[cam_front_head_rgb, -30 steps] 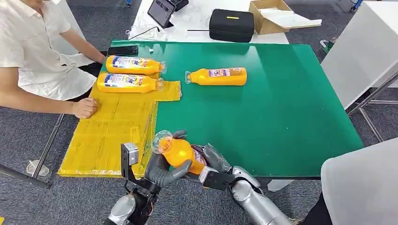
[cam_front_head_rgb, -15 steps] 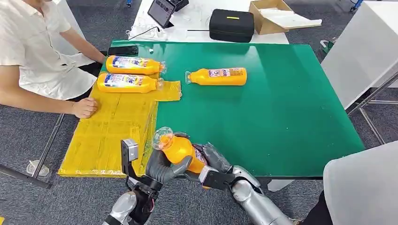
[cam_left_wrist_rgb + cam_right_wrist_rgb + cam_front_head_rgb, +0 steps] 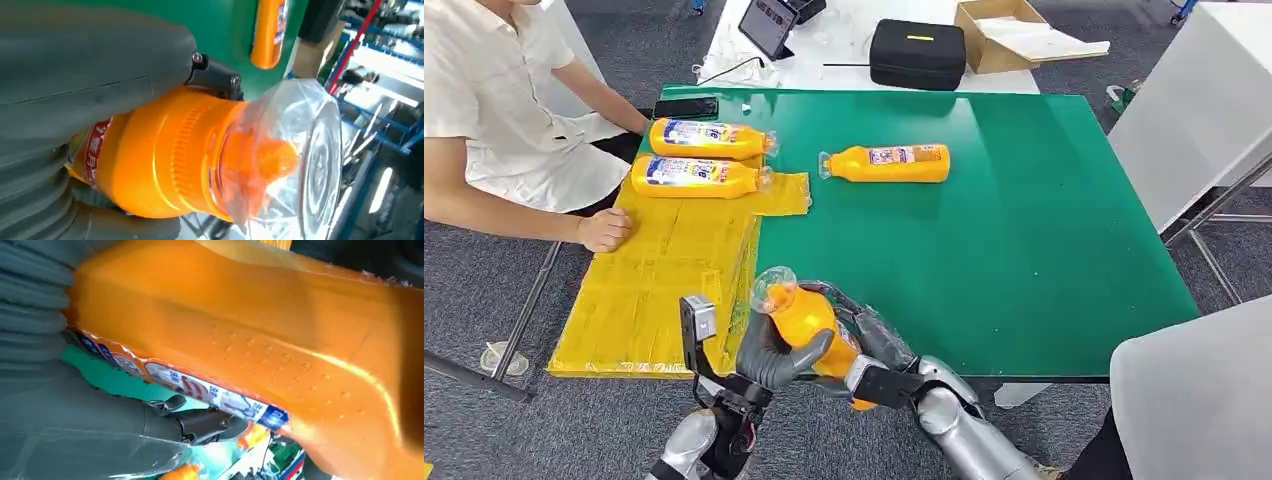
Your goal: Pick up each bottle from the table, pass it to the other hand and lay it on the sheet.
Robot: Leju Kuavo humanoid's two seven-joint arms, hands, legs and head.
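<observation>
An orange bottle (image 3: 802, 318) with a clear cap is held up off the table's near edge, cap pointing up and left. My left hand (image 3: 769, 357) grips it just below the neck, and my right hand (image 3: 876, 348) holds its lower body. In the left wrist view the bottle (image 3: 165, 160) lies under my left hand (image 3: 85, 70). The right wrist view has the bottle (image 3: 250, 330) against my right hand (image 3: 75, 425). Two more orange bottles (image 3: 709, 138) (image 3: 696, 176) lie on the yellow sheet (image 3: 664, 280). Another bottle (image 3: 889, 163) lies on the green table (image 3: 1024, 250).
A person sits at the left with a fist (image 3: 604, 230) resting on the sheet's edge. A phone (image 3: 686, 107) lies at the table's far left corner. Behind it a white table carries a black case (image 3: 916, 52), a tablet (image 3: 767, 24) and a cardboard box (image 3: 1004, 35).
The held bottle has risen a little and shifted slightly left. My left hand has kept the same grip on it, while my right hand keeps its hold.
</observation>
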